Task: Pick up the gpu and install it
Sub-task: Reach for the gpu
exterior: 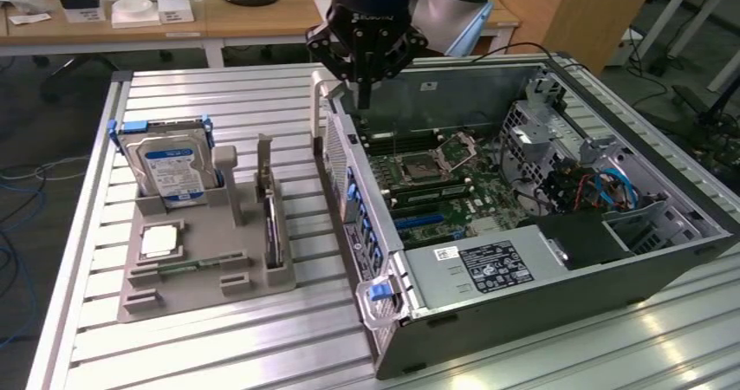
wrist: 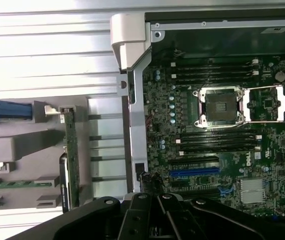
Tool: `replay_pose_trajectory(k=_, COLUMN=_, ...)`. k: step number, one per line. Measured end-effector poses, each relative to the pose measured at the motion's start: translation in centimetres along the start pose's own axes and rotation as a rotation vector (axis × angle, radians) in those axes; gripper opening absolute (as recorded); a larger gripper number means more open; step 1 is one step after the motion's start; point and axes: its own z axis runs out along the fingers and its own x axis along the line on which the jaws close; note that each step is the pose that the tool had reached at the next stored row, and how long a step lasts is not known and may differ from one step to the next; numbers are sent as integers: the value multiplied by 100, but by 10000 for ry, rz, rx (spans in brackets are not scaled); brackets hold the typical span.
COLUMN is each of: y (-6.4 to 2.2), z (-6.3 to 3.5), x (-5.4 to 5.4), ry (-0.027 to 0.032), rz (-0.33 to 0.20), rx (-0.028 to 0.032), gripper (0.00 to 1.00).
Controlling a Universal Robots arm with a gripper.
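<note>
The gpu stands on edge in a slot of the grey holder tray on the slatted table, its silver bracket sticking up. In the wrist view the gpu appears edge-on as a thin green and dark strip. My gripper hangs shut and empty above the rear corner of the open computer case, to the exterior view's right of the gpu and well apart from it. The gripper's dark body and closed fingers also appear in the wrist view. The motherboard lies exposed with a blue slot.
The tray also holds a silver hard drive in a blue frame, a processor chip and a green memory stick. The case's rear wall stands between tray and motherboard. A power supply sits at the case's near end. Desks stand behind.
</note>
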Motion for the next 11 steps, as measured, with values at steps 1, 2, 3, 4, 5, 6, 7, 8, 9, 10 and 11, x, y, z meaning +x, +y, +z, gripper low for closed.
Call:
replay_pose_trajectory(k=1, y=-2, z=0, x=3, ry=0, rz=0, rx=0, gripper=11)
replay_pose_trajectory(k=2, y=-3, z=0, x=7, ry=0, rz=1, rx=0, gripper=11)
replay_pose_trajectory(k=3, y=-4, z=0, x=10, ry=0, rz=0, rx=0, gripper=11)
replay_pose_trajectory(k=4, y=-6, z=0, x=13, ry=0, rz=0, rx=0, gripper=11)
replay_pose_trajectory(k=5, y=-8, z=-1, x=16, ry=1, rz=0, rx=1, gripper=11)
replay_pose_trajectory(k=6, y=-10, z=0, x=19, ry=0, rz=0, rx=0, gripper=11)
replay_pose_trajectory(k=7, y=-11, z=-1, x=23, ry=0, rz=0, rx=0, gripper=11)
replay_pose_trajectory(k=8, y=-13, z=-1, x=26, ry=0, rz=0, rx=0, gripper=11)
replay_pose_trajectory(k=9, y=-15, z=-1, x=29, ry=0, rz=0, rx=1, gripper=11)
replay_pose_trajectory(k=10, y=-18, z=-1, x=32, ry=0, rz=1, rx=0, gripper=11)
replay_pose_trajectory(k=11, y=-20, z=-1, x=36, ry=0, rz=0, rx=1, gripper=11)
